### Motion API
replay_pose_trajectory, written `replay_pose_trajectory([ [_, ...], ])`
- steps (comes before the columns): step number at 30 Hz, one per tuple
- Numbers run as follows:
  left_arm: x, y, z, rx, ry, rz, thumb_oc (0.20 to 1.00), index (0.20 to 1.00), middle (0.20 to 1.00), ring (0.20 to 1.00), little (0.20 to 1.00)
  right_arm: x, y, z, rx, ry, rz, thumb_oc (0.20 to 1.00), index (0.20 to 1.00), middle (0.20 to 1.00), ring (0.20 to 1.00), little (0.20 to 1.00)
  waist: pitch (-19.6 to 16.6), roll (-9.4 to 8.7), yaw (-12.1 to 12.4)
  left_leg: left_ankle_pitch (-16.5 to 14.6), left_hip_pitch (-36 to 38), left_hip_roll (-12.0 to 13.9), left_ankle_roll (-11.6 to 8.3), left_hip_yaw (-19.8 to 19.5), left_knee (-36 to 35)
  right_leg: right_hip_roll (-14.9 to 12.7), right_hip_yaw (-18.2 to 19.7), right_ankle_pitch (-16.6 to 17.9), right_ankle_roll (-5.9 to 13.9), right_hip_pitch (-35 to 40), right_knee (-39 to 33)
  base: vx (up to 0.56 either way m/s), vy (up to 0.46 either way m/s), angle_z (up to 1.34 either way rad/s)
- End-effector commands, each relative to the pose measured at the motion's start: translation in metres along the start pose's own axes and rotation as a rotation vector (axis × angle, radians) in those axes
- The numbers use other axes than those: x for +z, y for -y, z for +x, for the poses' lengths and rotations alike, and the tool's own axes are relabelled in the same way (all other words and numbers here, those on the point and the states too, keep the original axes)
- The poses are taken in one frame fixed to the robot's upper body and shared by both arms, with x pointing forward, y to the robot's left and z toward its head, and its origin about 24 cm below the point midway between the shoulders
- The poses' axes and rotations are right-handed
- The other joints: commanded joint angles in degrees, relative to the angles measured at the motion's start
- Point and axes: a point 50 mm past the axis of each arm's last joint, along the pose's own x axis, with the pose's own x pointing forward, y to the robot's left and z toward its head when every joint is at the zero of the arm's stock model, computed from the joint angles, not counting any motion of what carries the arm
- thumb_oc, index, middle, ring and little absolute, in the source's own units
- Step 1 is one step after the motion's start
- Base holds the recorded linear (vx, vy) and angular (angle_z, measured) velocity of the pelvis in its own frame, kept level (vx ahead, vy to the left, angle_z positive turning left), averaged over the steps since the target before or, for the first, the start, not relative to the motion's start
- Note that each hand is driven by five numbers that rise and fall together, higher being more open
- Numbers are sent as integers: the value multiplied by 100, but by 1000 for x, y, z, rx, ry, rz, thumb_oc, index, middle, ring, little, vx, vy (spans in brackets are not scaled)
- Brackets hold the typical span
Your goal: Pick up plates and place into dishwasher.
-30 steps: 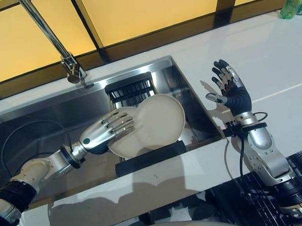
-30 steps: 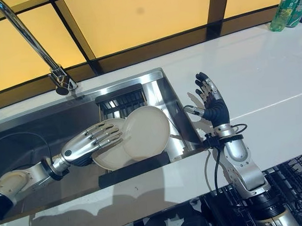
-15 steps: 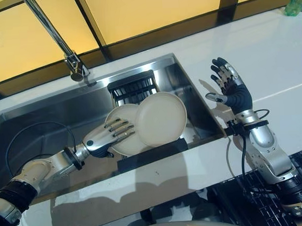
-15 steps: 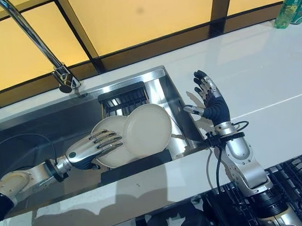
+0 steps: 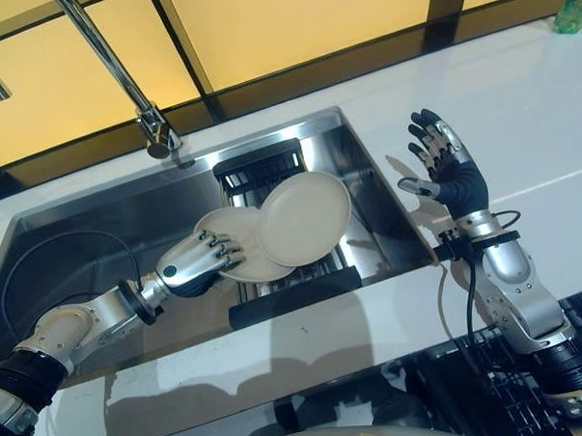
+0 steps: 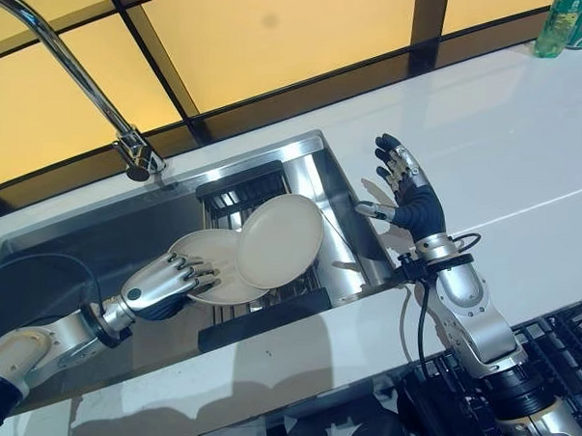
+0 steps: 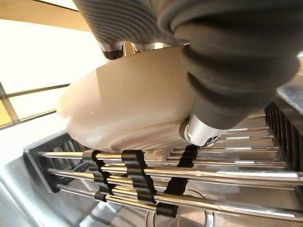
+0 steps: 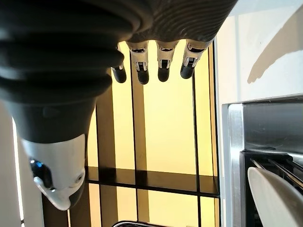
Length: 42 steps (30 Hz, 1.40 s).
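I see a white surface [image 5: 518,102] under amber window panes [image 5: 292,25], with a steel sink [image 5: 70,237] set in it. In the sink's rack [image 5: 270,171] lean two cream plates; my left robot hand [image 5: 192,266] grips the left plate [image 5: 230,269], which overlaps the right plate [image 5: 305,217]. My right robot hand [image 5: 443,168] hovers over the surface, fingers spread, holding nothing.

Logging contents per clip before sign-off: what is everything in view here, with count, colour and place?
plates: two, cream, overlapping, leaning on the rack in the sink
rack: one, black frame with metal rods, at the sink's right end
sink: one, stainless steel, set in the counter
faucet: one, chrome, behind the sink
counter: one, white, around the sink
bottle: green, at the counter's far right corner; count unclear
dishwasher rack: one, dark wire, lower right
left hand: in the sink, fingers curled on the left plate's rim
right hand: raised over the counter, fingers spread, holding nothing
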Motion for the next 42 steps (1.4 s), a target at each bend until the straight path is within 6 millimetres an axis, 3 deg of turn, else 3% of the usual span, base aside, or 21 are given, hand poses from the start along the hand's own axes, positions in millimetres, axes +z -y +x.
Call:
replay_pose_trajectory([
  [1,-32,-13,-26,-55,-108,101,200,200,200,200,200,-33,14,-21,-68,-119,-17,1000,1000,1000,1000,1000,-288,120,418,-1192,37,-308,300,-72,804,-4,61,-42,-157,-801,763,1,-30,5],
  [13,-33,-17,-34,-145,-43,125,200,200,200,200,200,-35,16,-24,-89,-128,-9,1000,1000,1000,1000,1000,-351,150,448,-1198,59,-271,287,-107,808,11,17,-41,-144,-738,727,0,-13,1],
  [23,-35,-18,-52,-255,-71,106,200,200,200,200,200,-34,21,-26,-115,-128,-6,1000,1000,1000,1000,1000,-356,220,564,-1187,-1,-277,284,-187,861,-6,-75,-41,-138,-704,726,-6,-9,1],
  [42,-62,-34,-71,-313,-144,199,200,200,200,200,200,-38,17,-24,-130,-123,11,1000,1000,1000,1000,1000,-493,335,770,-1171,-99,-285,254,-326,921,-34,-285,-66,-164,-610,691,-9,-14,2],
])
